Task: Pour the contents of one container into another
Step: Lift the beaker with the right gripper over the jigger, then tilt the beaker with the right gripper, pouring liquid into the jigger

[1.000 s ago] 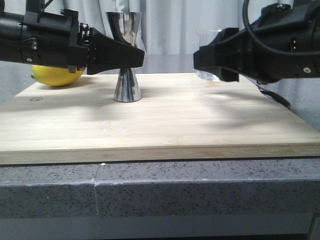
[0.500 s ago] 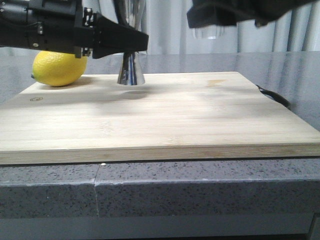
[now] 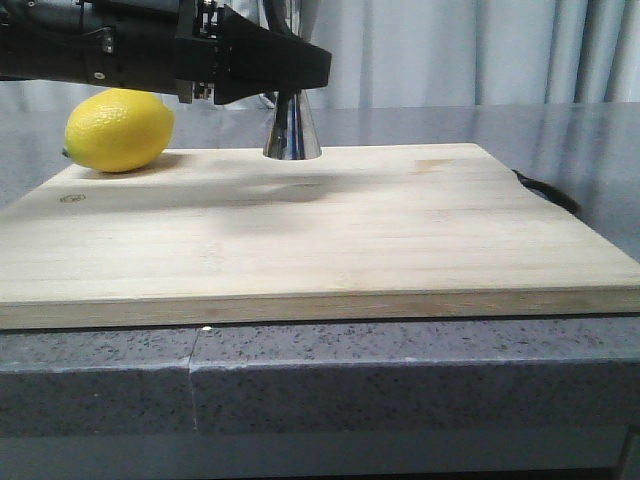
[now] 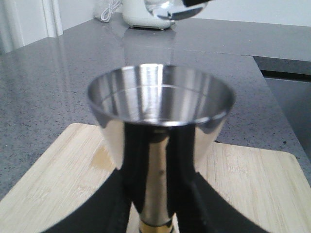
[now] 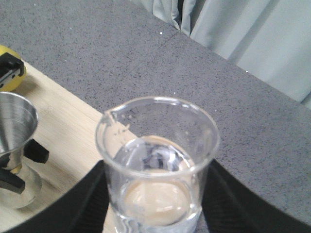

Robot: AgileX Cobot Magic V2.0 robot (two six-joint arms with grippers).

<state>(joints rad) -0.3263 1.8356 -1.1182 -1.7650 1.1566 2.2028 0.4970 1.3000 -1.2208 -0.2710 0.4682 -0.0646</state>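
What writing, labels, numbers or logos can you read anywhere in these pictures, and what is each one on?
No text can be read in full.
Beaker, held in the right hand: faint white printed markings near the rim, too blurred to read.
Cutting board: a small round stamp near its left edge, too small to read.
Jigger, in the left hand: only an engraved fill line inside, no numbers.
Lemon: no label.

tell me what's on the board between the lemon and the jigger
Nothing lies on it there: in the front view the cutting board is bare between the lemon and the jigger; only the left gripper hangs above it.
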